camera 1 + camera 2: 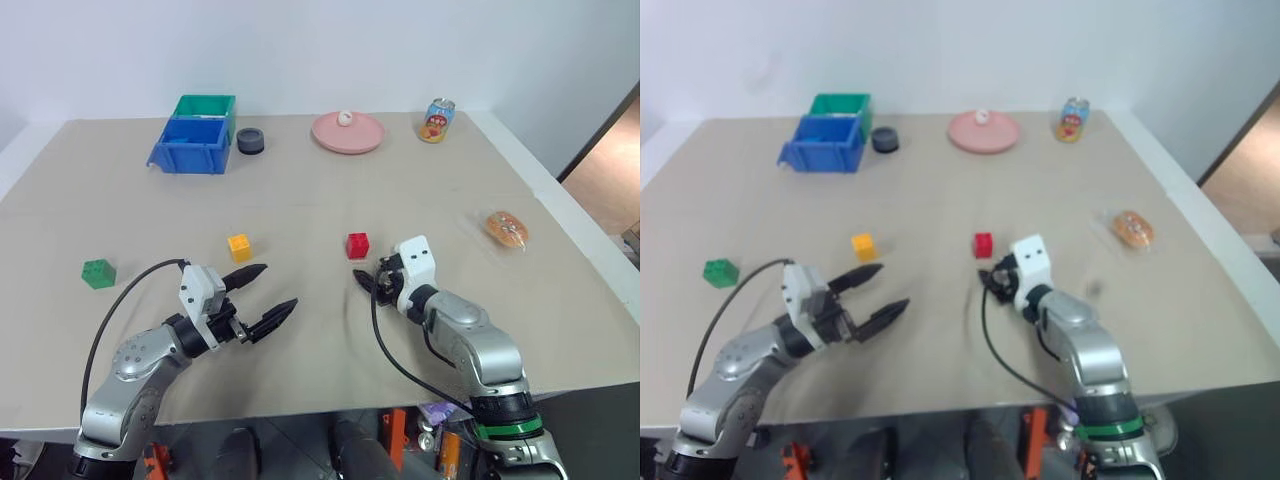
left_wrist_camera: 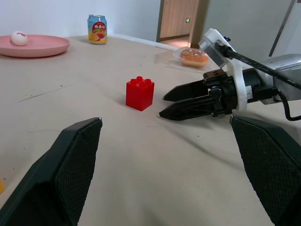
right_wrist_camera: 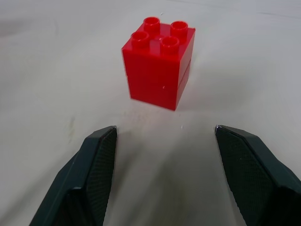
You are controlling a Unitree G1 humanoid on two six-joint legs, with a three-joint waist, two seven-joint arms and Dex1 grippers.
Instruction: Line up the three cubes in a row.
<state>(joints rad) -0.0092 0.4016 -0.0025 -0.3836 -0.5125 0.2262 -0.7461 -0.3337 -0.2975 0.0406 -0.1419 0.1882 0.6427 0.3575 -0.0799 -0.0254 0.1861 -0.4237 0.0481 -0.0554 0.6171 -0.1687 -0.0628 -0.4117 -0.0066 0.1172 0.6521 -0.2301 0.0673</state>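
Note:
Three studded cubes sit apart on the beige table (image 1: pixel 300 390): the green cube (image 1: pixel 98 273) at the left, the yellow cube (image 1: pixel 239 246) nearer the middle, and the red cube (image 1: pixel 357 245) to its right. My right gripper (image 3: pixel 165 130) is low over the table just short of the red cube (image 3: pixel 159 68), open, with the cube ahead of the gap between its fingers and untouched. My left gripper (image 1: pixel 276 287) hovers open in front of the yellow cube, holding nothing. In the left wrist view, the right gripper (image 2: pixel 162 107) points at the red cube (image 2: pixel 139 93).
At the back left stand a blue bin (image 1: pixel 190 146) and a green bin (image 1: pixel 205 104), with a dark round object (image 1: pixel 250 141) beside them. A pink plate (image 1: pixel 365 138) holding a white ball, a drink can (image 1: pixel 436 120) and a wrapped bun (image 1: pixel 506 229) lie at the back and right.

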